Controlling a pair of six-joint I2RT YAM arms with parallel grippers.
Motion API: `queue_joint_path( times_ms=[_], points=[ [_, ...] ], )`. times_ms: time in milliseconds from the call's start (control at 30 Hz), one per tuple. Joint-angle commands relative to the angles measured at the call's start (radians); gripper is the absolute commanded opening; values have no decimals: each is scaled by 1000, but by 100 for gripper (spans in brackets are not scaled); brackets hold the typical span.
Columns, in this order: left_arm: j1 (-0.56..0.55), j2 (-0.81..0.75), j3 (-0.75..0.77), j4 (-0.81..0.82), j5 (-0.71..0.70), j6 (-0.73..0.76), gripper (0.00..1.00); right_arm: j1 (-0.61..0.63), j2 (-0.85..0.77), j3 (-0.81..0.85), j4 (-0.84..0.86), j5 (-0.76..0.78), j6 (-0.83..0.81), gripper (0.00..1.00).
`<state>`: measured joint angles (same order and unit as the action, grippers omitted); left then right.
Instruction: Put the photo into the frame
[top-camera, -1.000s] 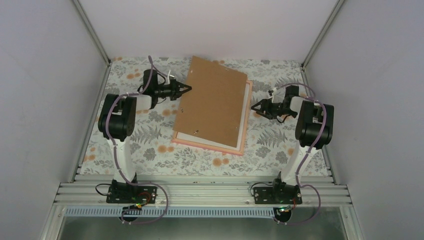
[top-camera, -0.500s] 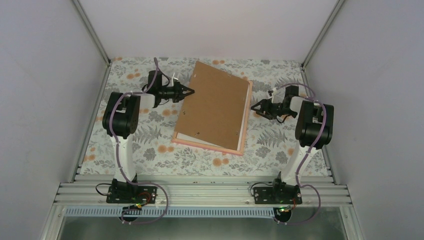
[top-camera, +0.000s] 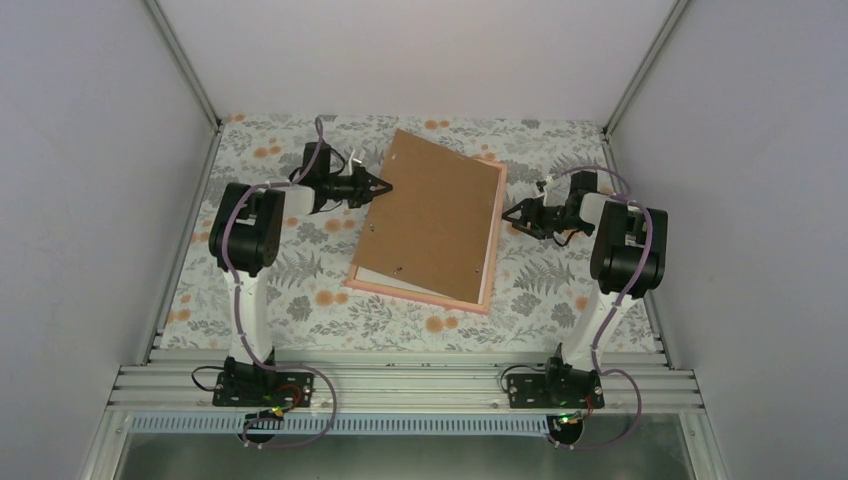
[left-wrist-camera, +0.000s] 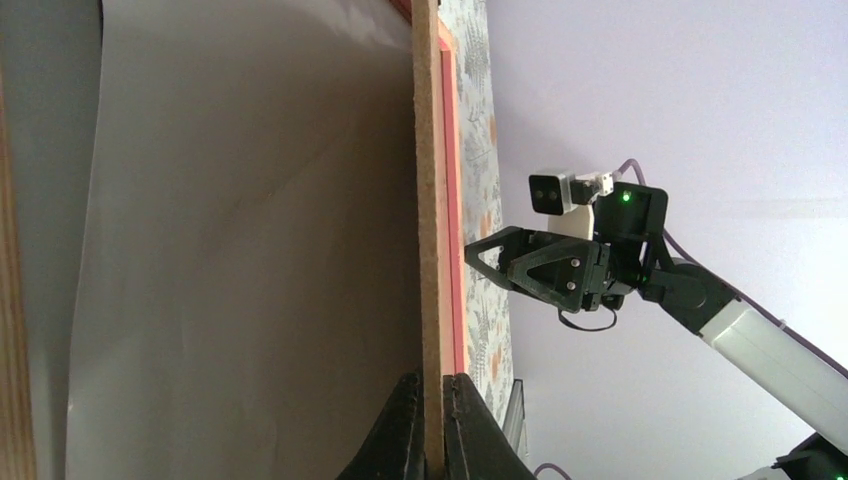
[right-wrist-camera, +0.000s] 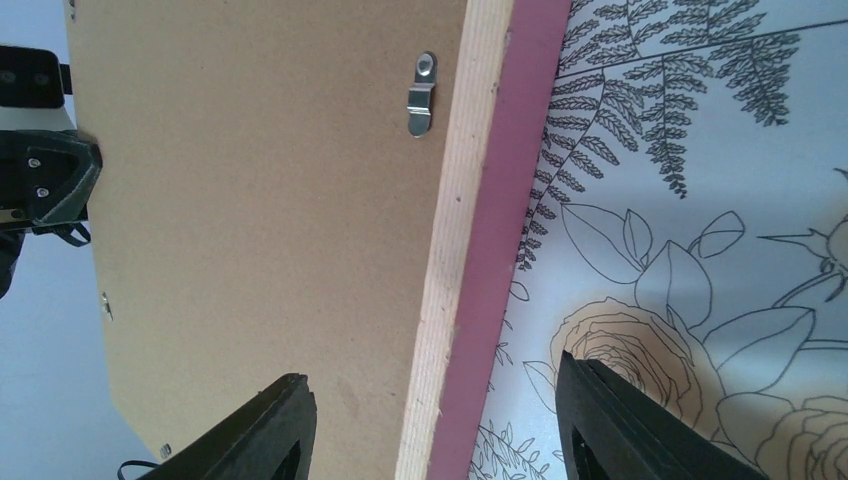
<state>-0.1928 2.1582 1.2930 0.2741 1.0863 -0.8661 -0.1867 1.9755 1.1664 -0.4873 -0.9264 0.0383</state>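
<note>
Left jaws tight on tilted backing board over pink frame; right jaws apart beside it.

Counts, top view unless noted:
- robot arms: two; left arm left of centre, right arm right of centre
- grippers: two; left gripper, right gripper; two fingers each
- mounts: two along bottom edge; left base, right base
- pink frame: one, centre
- backing board: one, centre
- white sheet: one, edge showing at board's lower left
- metal clips: several on backing board, one at upper centre of right wrist view
- floral tablecloth: one
</note>
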Motion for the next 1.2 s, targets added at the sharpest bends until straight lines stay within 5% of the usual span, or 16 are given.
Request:
queue_joint_path(
  times_ms=[0,433,667,1167],
  points=[
    [-27,11,21,-31,-16,47,5,-11,3,16,6,-23,-5,60],
    [-55,-70,54,-296,-200,196,12,-10,10,-42,28,-42,9,60],
    [-97,-122,116,-468,-330,342,33,-9,26,-29,33,-51,23,59],
    [-228,-206,205,-813,-737,688,99,-9,44,19,20,-20,21,60]
  ],
)
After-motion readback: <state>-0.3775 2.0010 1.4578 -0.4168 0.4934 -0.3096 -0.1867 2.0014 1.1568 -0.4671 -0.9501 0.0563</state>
